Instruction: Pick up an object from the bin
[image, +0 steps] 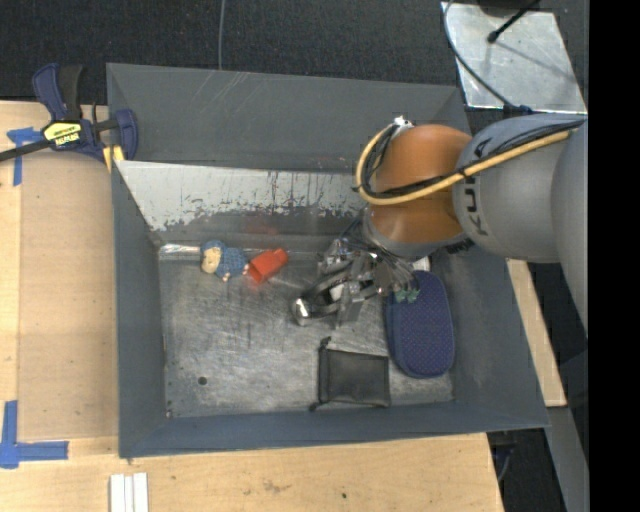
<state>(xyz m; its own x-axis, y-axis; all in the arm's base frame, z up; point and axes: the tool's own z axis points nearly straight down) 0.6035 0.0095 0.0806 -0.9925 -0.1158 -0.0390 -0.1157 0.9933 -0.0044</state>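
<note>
End effector (328, 298) is low over the floor of the bin (135, 330), right of centre. I cannot tell whether it is apart or together, or whether it has anything.

Nearest things:
- Blue oval pad (422, 330): just beside it to view-right, long axis running roughly up and down the view.
- Black flat pouch (353, 378): just below it, by the near wall, squarish.

Orange piece (267, 265) and small blue doll (222, 260) lie to the left by the back wall, apart from the end effector.

My read: the pad is the closest candidate. Taking it means a short shift to view-right, then closing across its narrow width, not along its length.
</note>
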